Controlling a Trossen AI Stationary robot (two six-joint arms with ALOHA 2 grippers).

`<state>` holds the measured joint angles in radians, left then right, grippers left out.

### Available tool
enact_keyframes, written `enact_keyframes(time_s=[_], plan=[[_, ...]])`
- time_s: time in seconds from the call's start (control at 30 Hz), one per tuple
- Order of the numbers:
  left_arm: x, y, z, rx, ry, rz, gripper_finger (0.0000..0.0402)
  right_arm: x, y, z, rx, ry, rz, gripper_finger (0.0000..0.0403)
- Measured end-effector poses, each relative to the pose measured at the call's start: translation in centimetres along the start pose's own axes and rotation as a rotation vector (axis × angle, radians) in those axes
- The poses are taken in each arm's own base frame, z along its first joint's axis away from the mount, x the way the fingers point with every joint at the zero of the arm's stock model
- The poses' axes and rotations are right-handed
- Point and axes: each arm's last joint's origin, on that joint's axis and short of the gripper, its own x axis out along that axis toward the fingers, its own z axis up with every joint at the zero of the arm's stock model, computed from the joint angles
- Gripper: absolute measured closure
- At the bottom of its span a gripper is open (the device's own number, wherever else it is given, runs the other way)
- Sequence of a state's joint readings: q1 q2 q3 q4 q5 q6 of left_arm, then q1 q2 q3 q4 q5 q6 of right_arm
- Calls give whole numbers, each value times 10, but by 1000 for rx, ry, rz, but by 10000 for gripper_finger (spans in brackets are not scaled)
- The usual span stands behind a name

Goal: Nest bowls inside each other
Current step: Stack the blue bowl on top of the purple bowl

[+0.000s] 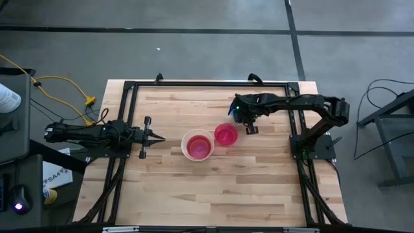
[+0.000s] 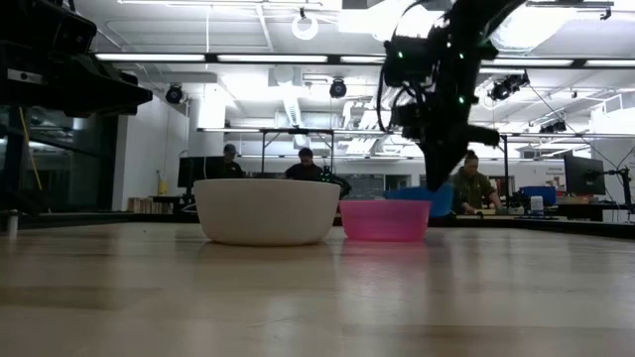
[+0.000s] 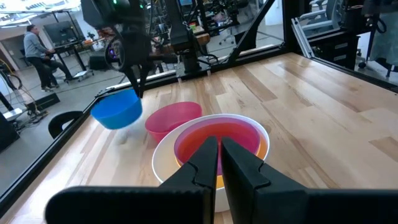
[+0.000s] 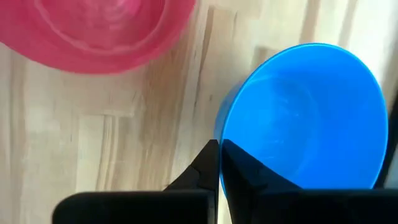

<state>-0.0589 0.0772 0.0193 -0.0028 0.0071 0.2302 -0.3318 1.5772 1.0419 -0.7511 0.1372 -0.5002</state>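
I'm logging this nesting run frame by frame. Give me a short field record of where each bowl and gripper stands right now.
white bowl: on the table near its middle, with nested bowls inside; a reddish one on top, an orange-yellow rim below it
red-pink bowl: on the table beside the white bowl, on its right-arm side
blue bowl: pinched at its rim, lifted off the table
right gripper: shut on the blue bowl's rim
left gripper: shut, empty, pointing at the white bowl
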Motion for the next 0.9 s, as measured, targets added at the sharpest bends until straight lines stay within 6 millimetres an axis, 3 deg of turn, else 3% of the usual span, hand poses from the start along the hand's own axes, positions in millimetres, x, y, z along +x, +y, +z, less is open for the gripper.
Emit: enact_keyframes(time_s=[0.33,0.57,0.73,0.9], plan=[[0,0,0,0,0,0,382,-44,11,33,-114,-35,-55,399],[0,0,0,0,0,1,382,-59,43,51,-273,-115,-3,399],[0,0,0,0,0,0,382,-64,70,57,-500,-171,88,399],[0,0,0,0,0,0,382,-69,89,60,-612,-183,70,399]])
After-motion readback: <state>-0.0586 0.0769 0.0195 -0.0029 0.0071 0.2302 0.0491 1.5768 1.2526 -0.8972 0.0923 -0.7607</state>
